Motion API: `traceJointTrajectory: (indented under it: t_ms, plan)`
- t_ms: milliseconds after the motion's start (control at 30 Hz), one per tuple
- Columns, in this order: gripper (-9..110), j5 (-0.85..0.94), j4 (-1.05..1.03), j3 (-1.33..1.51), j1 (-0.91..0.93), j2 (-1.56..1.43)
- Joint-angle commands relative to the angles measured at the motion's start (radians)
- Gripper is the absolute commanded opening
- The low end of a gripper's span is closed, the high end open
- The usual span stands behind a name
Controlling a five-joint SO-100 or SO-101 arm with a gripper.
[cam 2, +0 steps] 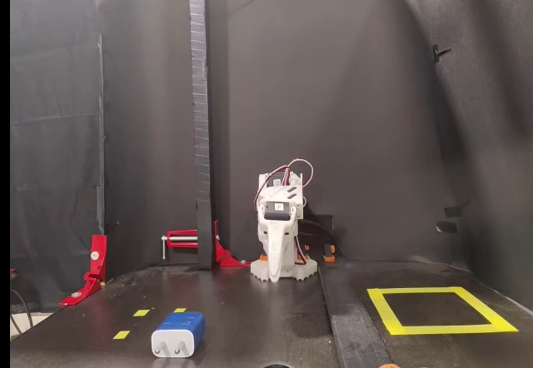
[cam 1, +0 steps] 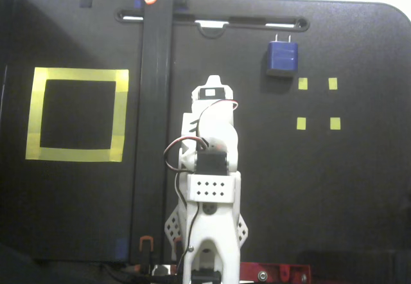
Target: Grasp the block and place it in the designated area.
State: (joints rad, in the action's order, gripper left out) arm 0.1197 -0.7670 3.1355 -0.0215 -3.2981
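Block (cam 1: pixel 282 59) was dark blue on top, white-faced at the prong end with 2 pale prongs (cam 2: pixel 177 335), lying off to the right of the gripper (cam 1: pixel 214 82) in a fixed view. Designated area (cam 1: pixel 77 114) was a wide yellow tape square around black, left of the gripper in that view. 4 small yellow squares (cam 1: pixel 318 103) sat right of the gripper. Arm (cam 1: pixel 209 187) was white with black servos and red and black wires. Table (cam 1: pixel 321 200) was black. Red clamps (cam 2: pixel 196 243) and black backdrop (cam 2: pixel 366 93) showed behind the gripper.
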Motion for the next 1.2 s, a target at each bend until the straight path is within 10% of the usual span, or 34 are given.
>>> traceJointTrajectory:
  t_ms: [0,1167]
  plan:
    - [0,0.006,-0.003,0.005,-0.006,-0.006]
    - [0,-0.055,-0.003,0.005,0.028,-0.006]
